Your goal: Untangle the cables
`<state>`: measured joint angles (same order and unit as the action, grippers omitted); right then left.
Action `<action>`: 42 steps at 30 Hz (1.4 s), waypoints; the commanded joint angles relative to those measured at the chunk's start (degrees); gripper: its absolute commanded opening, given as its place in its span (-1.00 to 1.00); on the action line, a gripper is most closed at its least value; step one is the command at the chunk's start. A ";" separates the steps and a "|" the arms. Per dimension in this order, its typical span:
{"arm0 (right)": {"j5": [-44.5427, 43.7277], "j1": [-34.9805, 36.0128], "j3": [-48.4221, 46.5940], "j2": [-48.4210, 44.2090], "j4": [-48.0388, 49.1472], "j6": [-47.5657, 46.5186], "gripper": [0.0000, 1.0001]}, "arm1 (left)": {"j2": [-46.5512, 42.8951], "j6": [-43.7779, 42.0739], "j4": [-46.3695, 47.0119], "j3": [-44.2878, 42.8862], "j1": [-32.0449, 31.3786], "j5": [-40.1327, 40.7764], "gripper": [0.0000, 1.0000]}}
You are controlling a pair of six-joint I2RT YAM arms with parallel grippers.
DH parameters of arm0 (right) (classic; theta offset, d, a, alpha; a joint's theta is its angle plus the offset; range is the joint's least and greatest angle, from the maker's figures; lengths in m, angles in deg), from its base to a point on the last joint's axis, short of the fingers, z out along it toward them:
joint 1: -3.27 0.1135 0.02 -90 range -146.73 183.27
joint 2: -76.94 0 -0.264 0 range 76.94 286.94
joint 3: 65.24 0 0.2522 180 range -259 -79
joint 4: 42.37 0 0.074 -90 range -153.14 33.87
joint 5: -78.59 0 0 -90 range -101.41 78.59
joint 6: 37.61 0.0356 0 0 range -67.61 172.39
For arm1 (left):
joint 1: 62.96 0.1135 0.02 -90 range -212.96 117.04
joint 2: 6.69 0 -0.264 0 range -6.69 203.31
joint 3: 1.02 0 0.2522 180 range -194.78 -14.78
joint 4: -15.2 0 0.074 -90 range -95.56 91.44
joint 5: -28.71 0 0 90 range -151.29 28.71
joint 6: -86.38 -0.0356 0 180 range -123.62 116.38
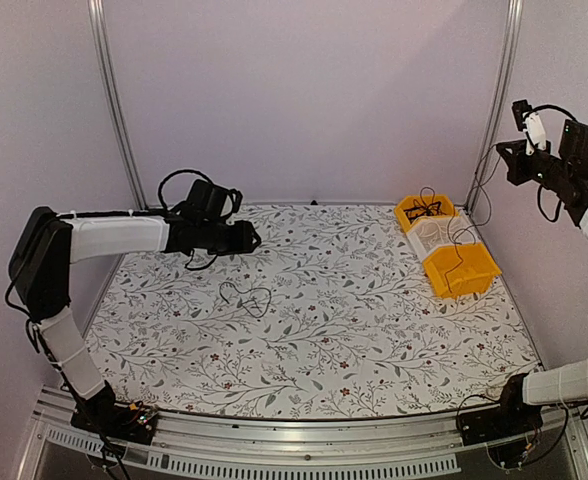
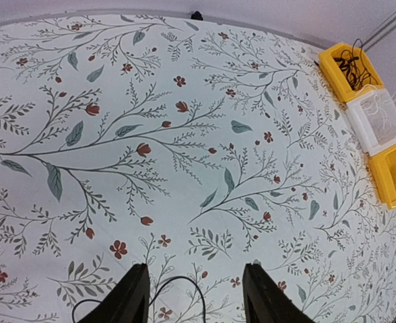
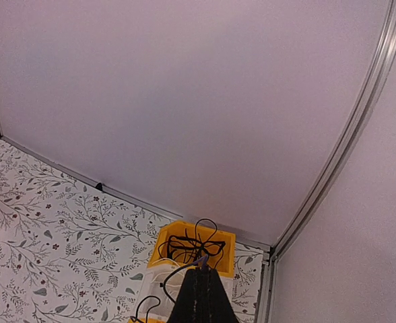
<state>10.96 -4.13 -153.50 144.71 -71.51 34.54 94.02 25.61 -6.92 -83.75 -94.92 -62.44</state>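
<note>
One thin black cable [image 1: 246, 296] lies in loose loops on the flowered table, left of centre. My left gripper [image 1: 252, 238] hovers just behind it. In the left wrist view this gripper [image 2: 194, 269] is open and a loop of that cable [image 2: 180, 277] lies on the table below the gap between the fingers. My right gripper [image 1: 504, 153] is raised high at the far right. It [image 3: 201, 264] is shut on the end of another cable [image 3: 178, 268] that hangs down towards the bins. More tangled cables [image 3: 194, 243] fill the far yellow bin [image 1: 407, 207].
A white bin [image 1: 434, 238] and a second yellow bin [image 1: 464, 272] stand in a row with the far yellow bin at the back right. Metal frame posts [image 1: 114, 100] rise at both back corners against the pale walls.
</note>
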 commanded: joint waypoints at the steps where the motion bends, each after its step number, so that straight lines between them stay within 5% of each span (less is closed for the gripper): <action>1: -0.40 -3.31 1.60 -0.21 1.18 0.91 -1.00 | 1.52 0.29 -0.50 -1.37 0.57 -0.96 0.01; 11: 6.59 -4.87 -0.70 -1.74 1.26 1.48 -1.00 | 2.95 0.63 -0.21 -2.05 0.64 -1.48 0.01; 42: 3.30 -4.89 4.74 -1.68 0.46 4.68 -1.00 | 3.95 1.43 0.19 -2.06 0.65 -2.55 0.01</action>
<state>16.05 -8.88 -150.70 143.25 -72.45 38.39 97.61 26.64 -6.96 -84.82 -94.90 -64.91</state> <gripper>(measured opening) 0.015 0.506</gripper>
